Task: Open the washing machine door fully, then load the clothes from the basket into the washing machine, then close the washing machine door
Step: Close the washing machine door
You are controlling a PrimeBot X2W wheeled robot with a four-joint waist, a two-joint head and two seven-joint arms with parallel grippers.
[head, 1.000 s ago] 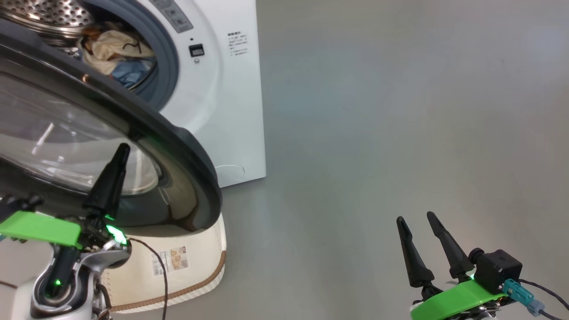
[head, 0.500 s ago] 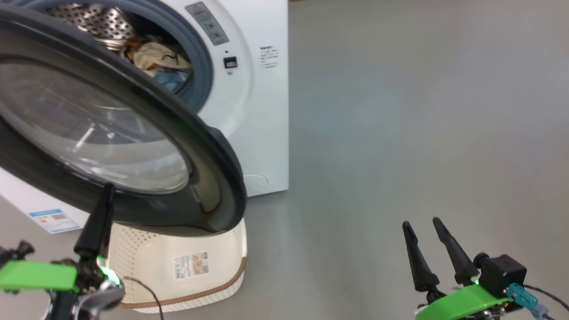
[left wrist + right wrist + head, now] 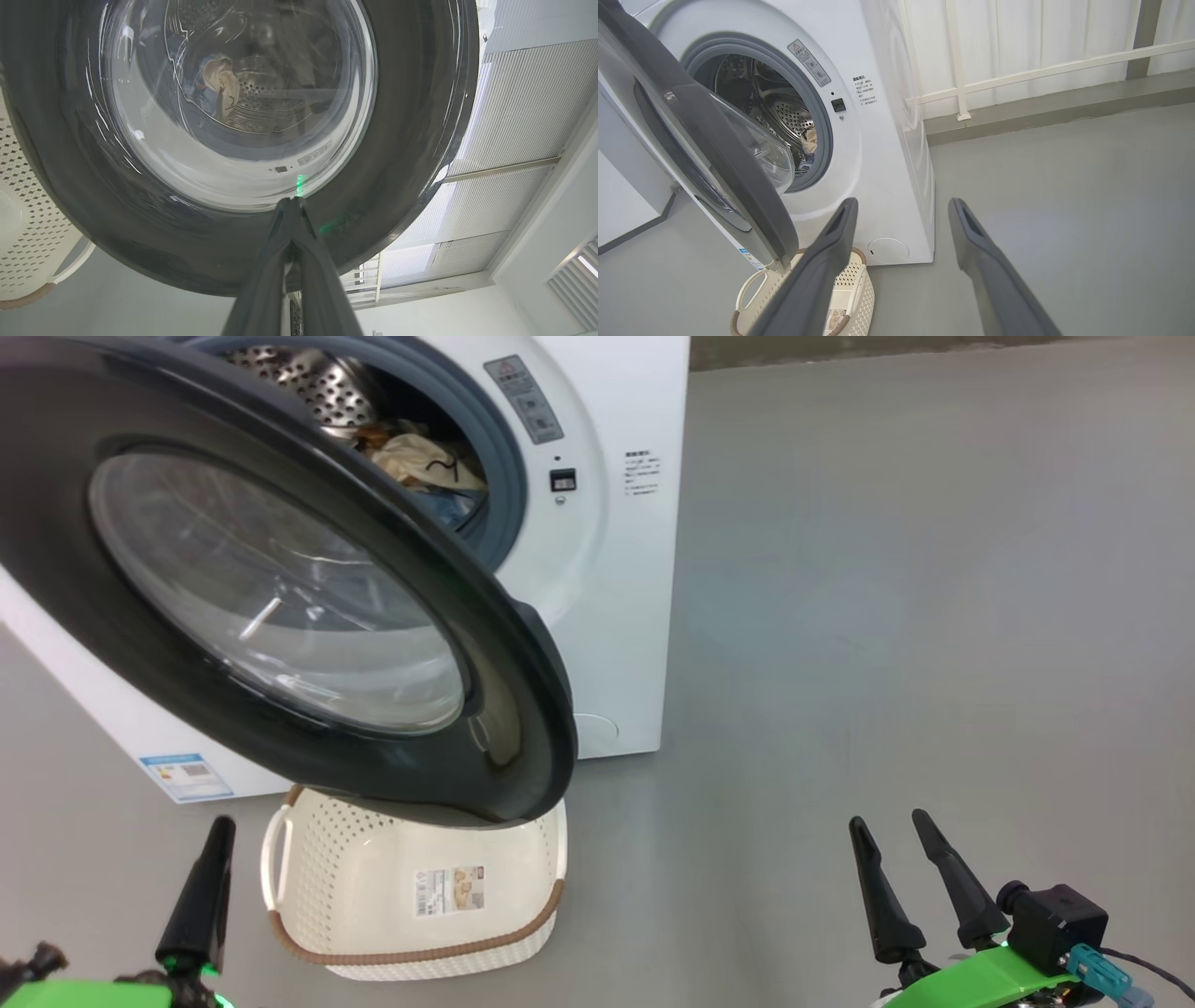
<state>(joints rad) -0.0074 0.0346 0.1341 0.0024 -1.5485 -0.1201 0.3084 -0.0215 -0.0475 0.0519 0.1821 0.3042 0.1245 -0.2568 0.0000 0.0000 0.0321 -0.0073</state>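
The washing machine (image 3: 616, 635) stands with its door (image 3: 523, 709) swung partway out, black rim and glass bowl facing me. The clothes (image 3: 420, 457), cream and blue, lie inside the steel drum. Below the door the basket (image 3: 373, 887) stands upright, a label on its inside bottom. My left gripper (image 3: 224, 831) is shut with nothing in it, low and to the left of the basket, below the door's rim. In the left wrist view its tip (image 3: 292, 201) points at the door (image 3: 411, 140), with the clothes (image 3: 219, 84) seen through the glass. My right gripper (image 3: 887, 819) is open over bare floor, well right of the machine.
Grey floor (image 3: 887, 616) stretches to the right of the machine. In the right wrist view a white railing (image 3: 962, 60) and a low kerb run behind the machine (image 3: 887, 154). A blue sticker (image 3: 187, 777) marks the machine's lower left corner.
The head view has shifted, showing more of the machine and basket. My left gripper, whose tip overlapped the door a second ago, now stands lower and apart from it. The right gripper stays open.
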